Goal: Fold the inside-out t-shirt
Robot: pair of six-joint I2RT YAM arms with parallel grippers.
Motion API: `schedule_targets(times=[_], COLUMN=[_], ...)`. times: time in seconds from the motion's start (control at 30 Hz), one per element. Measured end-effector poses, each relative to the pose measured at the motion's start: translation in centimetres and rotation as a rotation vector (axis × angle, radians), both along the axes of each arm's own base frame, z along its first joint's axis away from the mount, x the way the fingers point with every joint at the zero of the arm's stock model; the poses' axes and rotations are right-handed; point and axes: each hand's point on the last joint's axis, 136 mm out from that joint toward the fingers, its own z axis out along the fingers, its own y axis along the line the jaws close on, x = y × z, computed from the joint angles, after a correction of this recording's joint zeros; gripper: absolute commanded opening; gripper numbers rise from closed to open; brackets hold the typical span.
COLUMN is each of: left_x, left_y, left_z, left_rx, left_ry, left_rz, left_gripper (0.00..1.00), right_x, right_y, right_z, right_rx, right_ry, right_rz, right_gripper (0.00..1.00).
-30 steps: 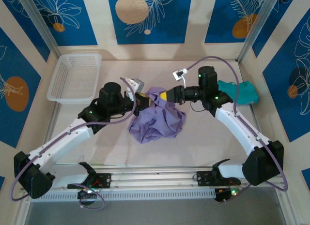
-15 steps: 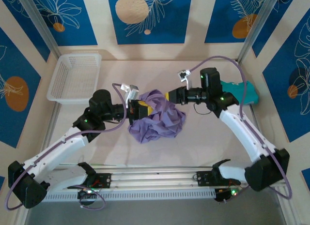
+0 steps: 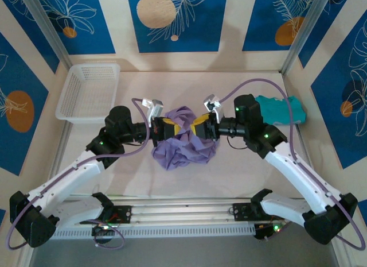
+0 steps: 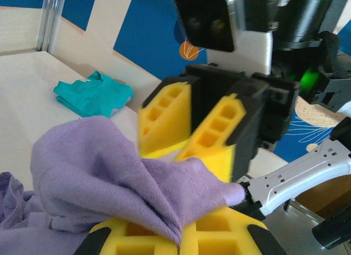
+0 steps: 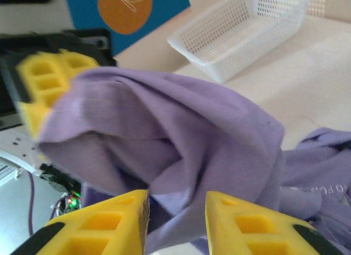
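Observation:
The inside-out t-shirt (image 3: 184, 142) lies crumpled, lavender, at the table's middle, with one fold lifted. My left gripper (image 3: 168, 128) holds that fold from the left. In the left wrist view its yellow fingers (image 4: 186, 226) are shut on the lavender fabric (image 4: 109, 167). My right gripper (image 3: 199, 127) faces it from the right, almost touching. The right gripper (image 5: 176, 212) stands open, the raised fold of the t-shirt (image 5: 181, 129) hanging just beyond and partly between its tips. The left wrist view shows the right gripper (image 4: 189, 135) head-on, jaws apart.
A white plastic basket (image 3: 89, 92) stands at the back left, also visible as the basket (image 5: 241, 30) in the right wrist view. A teal garment (image 3: 285, 109) lies at the back right, behind the right arm. Bare table shows in front of the shirt.
The right gripper let go of the shirt and opened, then swung back in against the lifted fold. The left arm shifted only a little, still holding the fabric.

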Motion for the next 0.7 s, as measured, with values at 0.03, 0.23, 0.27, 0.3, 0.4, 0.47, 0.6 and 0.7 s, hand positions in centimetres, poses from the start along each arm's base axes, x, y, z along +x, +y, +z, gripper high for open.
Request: schedule_targets(times=[0.03, 0.23, 0.27, 0.3, 0.4, 0.47, 0.6, 0.7], left_x=[0.0, 0.0, 0.0, 0.0, 0.1, 0.1, 0.1, 0.2], left_y=[0.0, 0.0, 0.0, 0.0, 0.0, 0.0, 0.0, 0.1], left_z=[0.0, 0.0, 0.0, -0.1, -0.1, -0.1, -0.1, -0.2], left_rx=[0.000, 0.001, 0.002, 0.003, 0.004, 0.005, 0.006, 0.009], left_ry=[0.000, -0.003, -0.002, -0.001, -0.002, -0.005, -0.007, -0.004], left_rz=[0.000, 0.000, 0.000, 0.003, 0.006, 0.007, 0.006, 0.010], left_gripper=[0.00, 0.00, 0.00, 0.00, 0.00, 0.00, 0.00, 0.00], right_x=[0.3, 0.6, 0.6, 0.5, 0.6, 0.5, 0.6, 0.6], right_y=[0.2, 1.0, 1.0, 1.1, 1.2, 1.2, 1.7, 2.0], right_z=[-0.5, -1.9, -1.8, -1.7, -1.3, -1.1, -0.4, 0.0], right_rx=[-0.011, -0.040, -0.039, -0.038, -0.029, -0.023, -0.011, -0.005], right_ry=[0.009, 0.033, 0.032, 0.029, 0.019, 0.014, 0.000, -0.012], right_rz=[-0.003, 0.013, 0.013, 0.016, 0.020, 0.023, 0.038, 0.051], right_gripper=[0.34, 0.33, 0.33, 0.33, 0.33, 0.33, 0.25, 0.05])
